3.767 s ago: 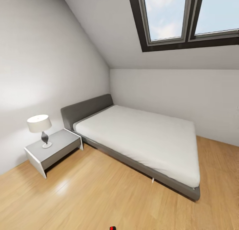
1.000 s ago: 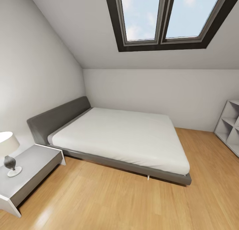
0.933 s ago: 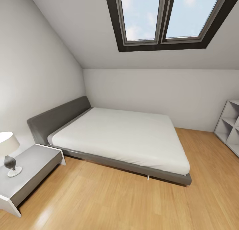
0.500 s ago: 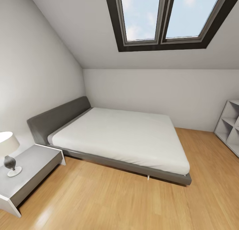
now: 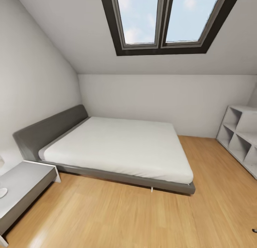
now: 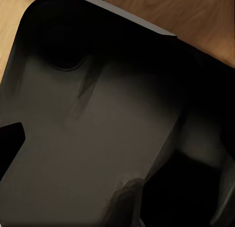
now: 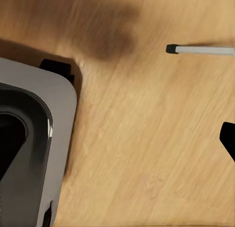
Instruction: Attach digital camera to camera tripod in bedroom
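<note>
Of the camera tripod I see one silver leg with a dark tip [image 7: 196,49], lying across the wood floor in the right wrist view. A small dark tip [image 5: 254,230] also sits at the head view's lower right edge. The digital camera is out of view. The left wrist view holds a large matte-black shape [image 6: 107,129] over the floor, and I cannot tell what it is. A dark fingertip [image 7: 228,138] pokes in at the right wrist view's edge. Both grippers' fingers can be made out.
This is the bedroom. A grey-framed white bed [image 5: 117,148] stands ahead under a skylight [image 5: 160,19]. A grey nightstand [image 5: 21,187] is at the left and a white open shelf [image 5: 239,137] at the right. My grey base [image 7: 34,148] rests on the wood floor [image 5: 125,216].
The head view has swung to the right: the bed and nightstand slid left, the lamp mostly left the frame and more of the shelf shows. The room's things have not moved.
</note>
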{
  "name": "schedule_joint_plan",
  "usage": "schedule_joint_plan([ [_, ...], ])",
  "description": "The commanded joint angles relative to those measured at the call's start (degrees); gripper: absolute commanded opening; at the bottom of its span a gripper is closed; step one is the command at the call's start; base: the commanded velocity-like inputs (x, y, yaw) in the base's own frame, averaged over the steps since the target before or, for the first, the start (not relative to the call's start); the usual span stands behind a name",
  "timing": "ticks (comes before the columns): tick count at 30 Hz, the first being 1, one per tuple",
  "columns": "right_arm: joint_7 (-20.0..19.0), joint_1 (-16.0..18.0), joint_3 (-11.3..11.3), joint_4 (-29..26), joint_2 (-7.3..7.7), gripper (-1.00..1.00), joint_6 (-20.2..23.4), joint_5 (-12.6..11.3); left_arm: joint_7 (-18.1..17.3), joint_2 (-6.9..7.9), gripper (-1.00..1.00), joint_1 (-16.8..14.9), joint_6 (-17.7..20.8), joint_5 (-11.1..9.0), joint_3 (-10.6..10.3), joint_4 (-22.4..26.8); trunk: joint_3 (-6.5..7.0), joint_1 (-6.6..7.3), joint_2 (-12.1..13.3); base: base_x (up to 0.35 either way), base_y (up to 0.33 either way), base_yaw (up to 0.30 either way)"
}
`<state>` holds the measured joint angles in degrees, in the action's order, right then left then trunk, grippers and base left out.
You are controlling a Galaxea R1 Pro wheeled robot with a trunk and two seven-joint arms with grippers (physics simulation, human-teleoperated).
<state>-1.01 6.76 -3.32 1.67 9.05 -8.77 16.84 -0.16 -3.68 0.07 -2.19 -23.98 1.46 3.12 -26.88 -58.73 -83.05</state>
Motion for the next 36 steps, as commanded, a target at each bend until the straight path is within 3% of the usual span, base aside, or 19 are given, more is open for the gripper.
schedule_joint_plan([
  [1,-0.09,0.09,-0.38,0.18,0.02,1.0,-0.32,0.31,-0.02,-0.01,1.0,0.01,-0.12,-0.19,0.13,0.04,-0.05,0.0,-0.03,0.0,0.0,-0.274],
  [36,-0.12,0.08,-0.46,0.18,0.0,1.0,-0.21,0.3,-0.02,-0.01,1.0,0.0,-0.16,-0.19,0.21,0.05,-0.05,0.0,-0.03,0.0,0.0,-0.286],
])
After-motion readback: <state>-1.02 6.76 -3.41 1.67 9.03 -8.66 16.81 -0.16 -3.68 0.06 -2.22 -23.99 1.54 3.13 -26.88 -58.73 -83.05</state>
